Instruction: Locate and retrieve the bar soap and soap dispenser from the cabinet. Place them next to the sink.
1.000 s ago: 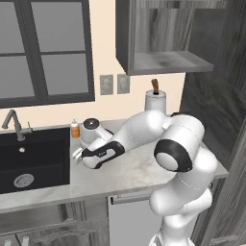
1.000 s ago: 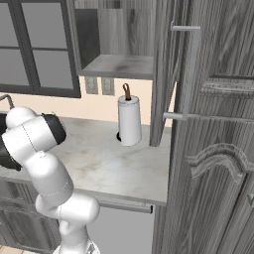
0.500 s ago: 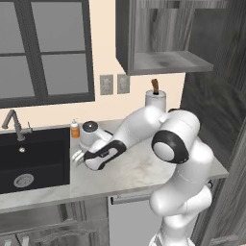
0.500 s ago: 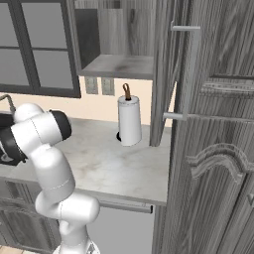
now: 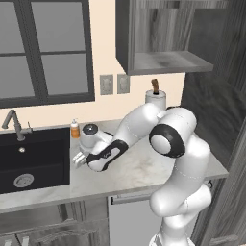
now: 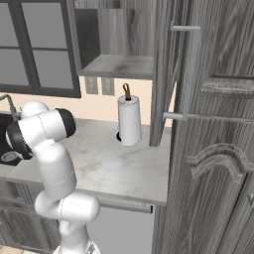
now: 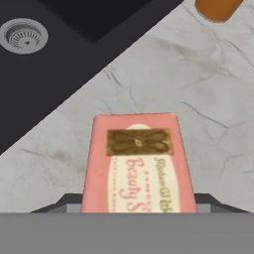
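— Reading anything on the bar soap [image 7: 138, 166]?
— Making out "Beauty S…" in pink script under a gold emblem; smaller line beside it too blurred to read.
— Lying where?
— Sitting between the dark tips of the tool [image 5: 79, 159], clamped on it, just above the marble bench [image 5: 139, 168] near the right edge of the sink [image 5: 33, 161].
— Soap dispenser [image 5: 75, 129]?
— Standing on the bench by the wall, just beside the sink; hand view catching its orange base [image 7: 217, 8] and the drain [image 7: 23, 35].
— Right base view adding anything?
— Showing the paper-towel roll [image 6: 129, 120] beneath the cabinet [image 6: 120, 65] shelf.
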You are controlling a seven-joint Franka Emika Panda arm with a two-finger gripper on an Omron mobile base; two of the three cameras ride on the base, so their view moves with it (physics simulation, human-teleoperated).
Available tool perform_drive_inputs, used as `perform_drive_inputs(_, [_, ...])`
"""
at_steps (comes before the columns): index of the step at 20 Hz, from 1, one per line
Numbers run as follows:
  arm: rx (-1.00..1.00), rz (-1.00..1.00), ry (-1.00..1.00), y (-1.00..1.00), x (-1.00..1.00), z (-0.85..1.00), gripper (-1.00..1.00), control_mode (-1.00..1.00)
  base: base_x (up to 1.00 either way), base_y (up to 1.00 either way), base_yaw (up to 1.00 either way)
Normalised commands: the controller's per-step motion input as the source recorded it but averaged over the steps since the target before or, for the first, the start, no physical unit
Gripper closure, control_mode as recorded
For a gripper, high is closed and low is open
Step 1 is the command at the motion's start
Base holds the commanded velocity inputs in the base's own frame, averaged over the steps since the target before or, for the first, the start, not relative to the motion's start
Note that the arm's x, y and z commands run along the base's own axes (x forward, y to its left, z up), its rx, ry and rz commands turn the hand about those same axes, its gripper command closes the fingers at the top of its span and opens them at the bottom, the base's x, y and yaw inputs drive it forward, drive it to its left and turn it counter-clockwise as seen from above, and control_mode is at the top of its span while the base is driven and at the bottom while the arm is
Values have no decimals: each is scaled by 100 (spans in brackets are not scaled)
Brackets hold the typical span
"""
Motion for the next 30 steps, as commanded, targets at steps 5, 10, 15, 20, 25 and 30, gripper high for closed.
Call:
perform_drive_inputs(5, [0, 0, 0, 1, 6, -17, 100, -100, 0, 0, 0])
perform_drive_inputs(10, [0, 0, 0, 4, 7, -21, -100, -100, 0, 0, 0])
perform_drive_inputs(15, [0, 0, 0, 2, 8, -17, -100, -100, 0, 0, 0])
perform_drive_inputs(20, [0, 0, 0, 0, 9, -14, -100, -100, 0, 0, 0])
perform_drive_inputs(25, [0, 0, 2, 0, 3, 1, -100, -100, 0, 0, 0])
perform_drive_inputs(30, [1, 0, 11, -1, 0, 46, -100, -100, 0, 0, 0])
